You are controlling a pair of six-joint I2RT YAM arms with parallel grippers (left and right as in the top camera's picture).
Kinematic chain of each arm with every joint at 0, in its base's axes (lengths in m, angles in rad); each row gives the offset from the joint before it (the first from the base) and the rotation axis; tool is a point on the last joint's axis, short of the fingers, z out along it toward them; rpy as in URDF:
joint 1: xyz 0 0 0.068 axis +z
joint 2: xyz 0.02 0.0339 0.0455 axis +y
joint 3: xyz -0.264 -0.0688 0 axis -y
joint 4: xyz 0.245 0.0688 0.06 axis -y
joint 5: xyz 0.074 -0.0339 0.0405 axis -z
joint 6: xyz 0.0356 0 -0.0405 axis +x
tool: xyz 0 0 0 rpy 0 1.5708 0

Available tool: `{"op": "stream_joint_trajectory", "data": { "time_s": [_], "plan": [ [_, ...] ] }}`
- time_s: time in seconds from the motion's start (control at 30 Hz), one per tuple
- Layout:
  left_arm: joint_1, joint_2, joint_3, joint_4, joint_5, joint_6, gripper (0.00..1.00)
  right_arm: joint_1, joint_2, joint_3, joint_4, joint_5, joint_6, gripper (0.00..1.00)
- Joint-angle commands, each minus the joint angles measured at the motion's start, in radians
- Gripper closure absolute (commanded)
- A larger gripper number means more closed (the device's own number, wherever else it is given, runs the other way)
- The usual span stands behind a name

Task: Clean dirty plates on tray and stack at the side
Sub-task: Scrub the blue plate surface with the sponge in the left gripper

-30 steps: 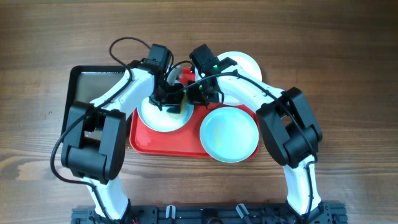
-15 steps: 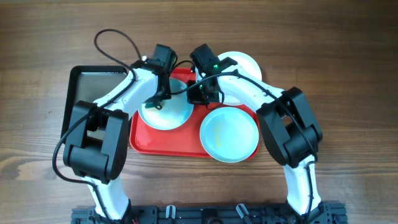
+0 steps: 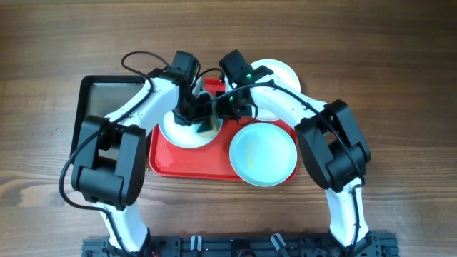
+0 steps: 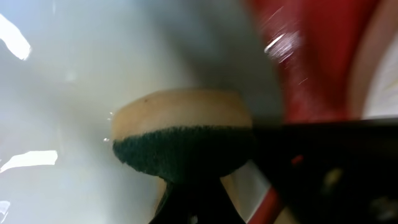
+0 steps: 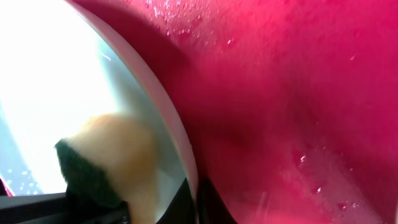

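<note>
Scrub sponge (image 4: 180, 134) in plate (image 4: 62, 93), plate on red tray (image 3: 186, 163)

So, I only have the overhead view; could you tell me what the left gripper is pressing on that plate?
Observer: A sponge, tan with a dark green scrub layer. The left gripper holds it on the plate.
Operator: Thank you. And what is the other arm doing?
Observer: In its wrist view, the right gripper has a finger on either side of the plate's rim and appears to be pinching it.
Operator: Is it wet down there?
Observer: Yes, droplets sit on the tray beside the plate.
</note>
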State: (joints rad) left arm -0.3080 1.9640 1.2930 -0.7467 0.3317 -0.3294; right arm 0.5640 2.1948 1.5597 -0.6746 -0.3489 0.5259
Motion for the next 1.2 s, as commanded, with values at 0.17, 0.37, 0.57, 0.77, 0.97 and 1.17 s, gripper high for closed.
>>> {"op": "stream_joint_trajectory", "data": {
  "time_s": [0.17, 0.37, 0.57, 0.77, 0.97, 1.17],
  "plan": [
    [-0.008, 0.016, -0.005, 0.163, -0.471, -0.097, 0.96, -0.005, 0.025, -0.011, -0.006, -0.001, 0.005, 0.96],
    [-0.011, 0.016, -0.005, -0.058, -0.743, -0.289, 0.96, -0.005, 0.025, -0.011, -0.002, 0.0, 0.005, 0.96],
    [-0.032, 0.016, -0.005, -0.245, -0.294, -0.109, 0.96, -0.005, 0.025, -0.011, 0.001, -0.001, 0.005, 0.96],
    [-0.055, 0.016, -0.007, -0.043, 0.047, -0.014, 0.96, -0.005, 0.025, -0.011, 0.001, -0.001, 0.009, 0.96],
    [-0.089, 0.017, -0.018, 0.177, -0.221, -0.025, 0.96, -0.005, 0.025, -0.011, -0.004, -0.001, 0.008, 0.96],
    [-0.041, 0.017, -0.018, 0.146, -0.714, -0.188, 0.96, -0.005, 0.025, -0.011, -0.004, -0.001, 0.008, 0.96]
  ]
}}
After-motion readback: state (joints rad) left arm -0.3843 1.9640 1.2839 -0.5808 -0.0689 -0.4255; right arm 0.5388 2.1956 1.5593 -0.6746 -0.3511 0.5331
